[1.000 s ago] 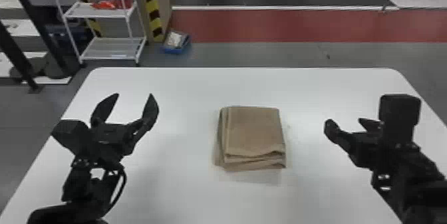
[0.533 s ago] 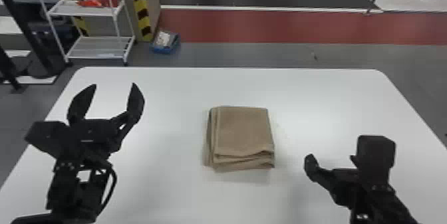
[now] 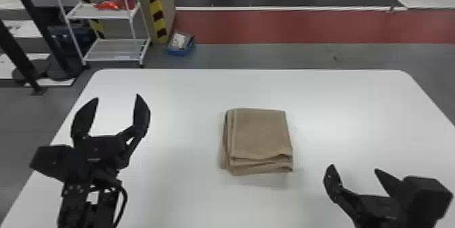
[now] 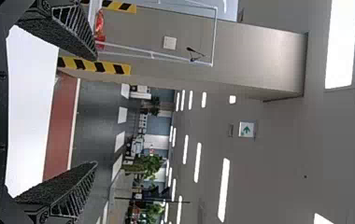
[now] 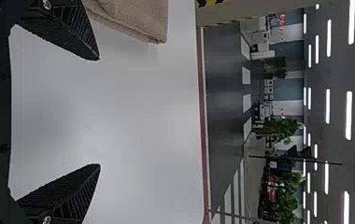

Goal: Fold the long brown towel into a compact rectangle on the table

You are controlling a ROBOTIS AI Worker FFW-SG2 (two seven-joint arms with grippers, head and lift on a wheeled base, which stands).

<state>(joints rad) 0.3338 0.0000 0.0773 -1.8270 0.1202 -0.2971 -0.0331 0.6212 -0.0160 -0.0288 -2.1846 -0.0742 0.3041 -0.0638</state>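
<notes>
Towel (image 3: 260, 136) lies on table (image 3: 182, 193), presumably light and limp, best pinched through all layers at near edge; left gripper (image 3: 117, 96), right gripper (image 3: 354, 167): fingers apart.

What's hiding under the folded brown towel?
The brown towel lies on the white table, and its lower layers peek out along its near edge. The part of the table right beneath is covered, so I can't tell if anything is hidden there.
</notes>
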